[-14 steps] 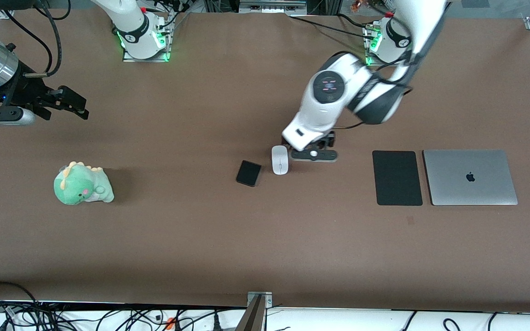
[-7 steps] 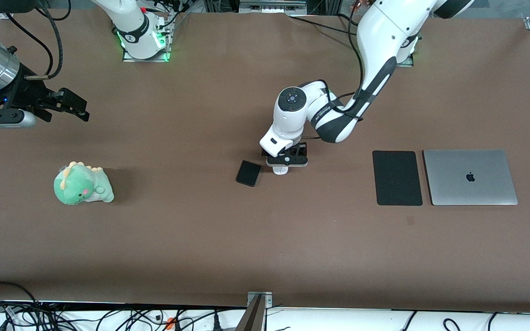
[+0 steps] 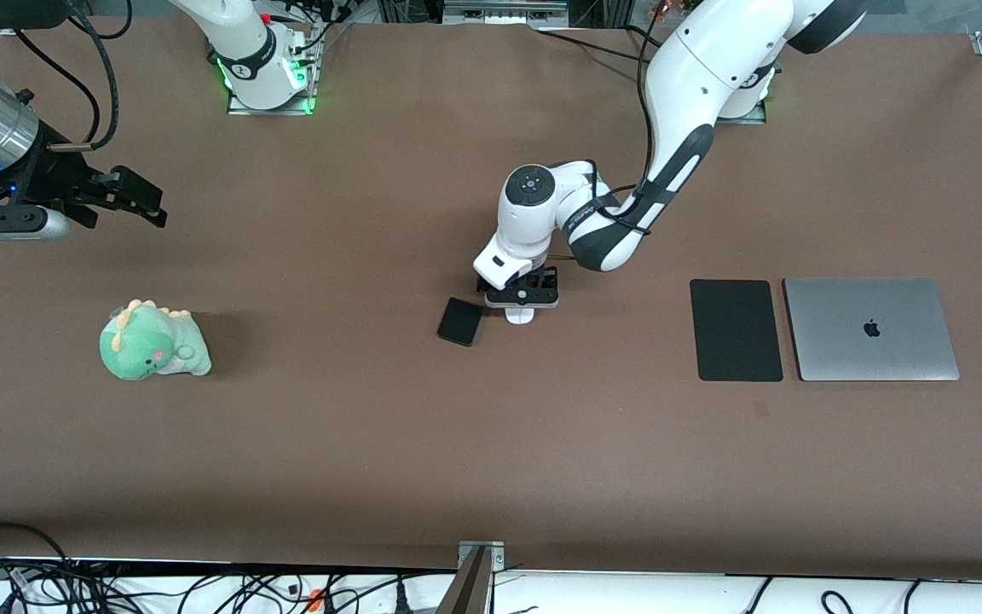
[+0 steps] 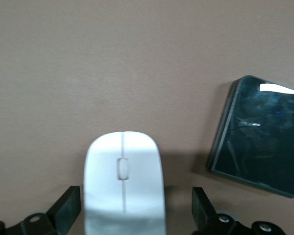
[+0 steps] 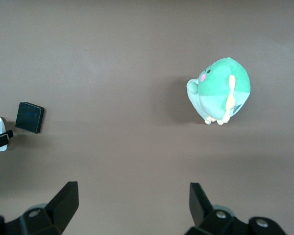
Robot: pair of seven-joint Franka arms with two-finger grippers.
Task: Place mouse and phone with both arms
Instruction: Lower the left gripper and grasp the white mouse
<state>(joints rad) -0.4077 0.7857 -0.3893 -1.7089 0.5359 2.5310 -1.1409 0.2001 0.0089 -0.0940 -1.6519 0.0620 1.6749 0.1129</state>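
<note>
While the front view has the left hand low over the mouse, phone just beside, and the right hand waiting spread above the counter, the left wrist view shows open fingers flanking the mouse, seemingly not touching.

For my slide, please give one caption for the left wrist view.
Left gripper open, fingers straddling the white mouse, black phone beside it.
</note>
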